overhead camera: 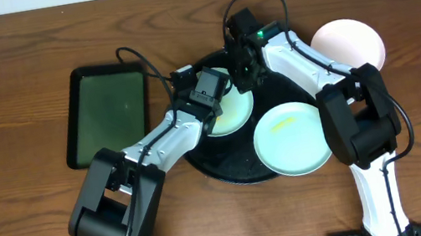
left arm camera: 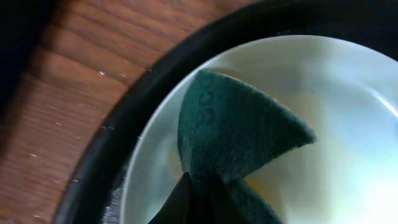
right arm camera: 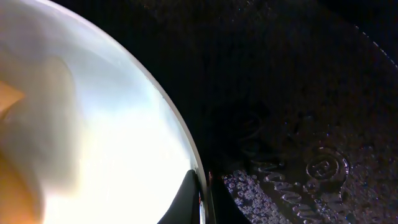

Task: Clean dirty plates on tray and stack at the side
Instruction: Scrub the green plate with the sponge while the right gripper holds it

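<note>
Pressing a green scouring pad (left arm camera: 239,127) onto a pale plate (left arm camera: 336,81), the left gripper (left arm camera: 198,200) is closed tight on the pad. That plate lies on the round black tray (left arm camera: 118,134), its rim pinched by the closed right gripper (right arm camera: 199,196). A hard swipe could tug the rim free and slide the plate into the smeared mint plate (overhead camera: 289,141) beside it.

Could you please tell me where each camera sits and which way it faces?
Overhead: above the wooden table, facing straight down; left arm and right arm show over the round black tray.
Left wrist: on the left tool, looking down at its dark green scouring pad on the pale smeared plate.
Right wrist: on the right tool, pinching that plate's rim.
Wrist views share plate and tray.
</note>
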Action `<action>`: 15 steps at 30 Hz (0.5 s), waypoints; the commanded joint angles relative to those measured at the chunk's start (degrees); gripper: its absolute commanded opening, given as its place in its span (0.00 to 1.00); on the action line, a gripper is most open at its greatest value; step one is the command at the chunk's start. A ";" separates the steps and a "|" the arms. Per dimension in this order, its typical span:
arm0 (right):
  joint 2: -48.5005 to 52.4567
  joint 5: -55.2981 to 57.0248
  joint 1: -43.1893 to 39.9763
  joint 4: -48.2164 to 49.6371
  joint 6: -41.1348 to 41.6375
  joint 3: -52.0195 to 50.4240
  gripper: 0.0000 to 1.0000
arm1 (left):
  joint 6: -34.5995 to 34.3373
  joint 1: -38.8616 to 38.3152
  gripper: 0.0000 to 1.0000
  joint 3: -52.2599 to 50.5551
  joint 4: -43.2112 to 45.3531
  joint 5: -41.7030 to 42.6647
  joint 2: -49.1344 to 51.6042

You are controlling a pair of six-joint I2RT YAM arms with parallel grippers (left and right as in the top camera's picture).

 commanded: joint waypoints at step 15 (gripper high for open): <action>1.60 1.27 0.59 0.55 0.90 -1.77 0.01 | -2.51 1.20 0.08 -1.79 3.91 13.16 -6.12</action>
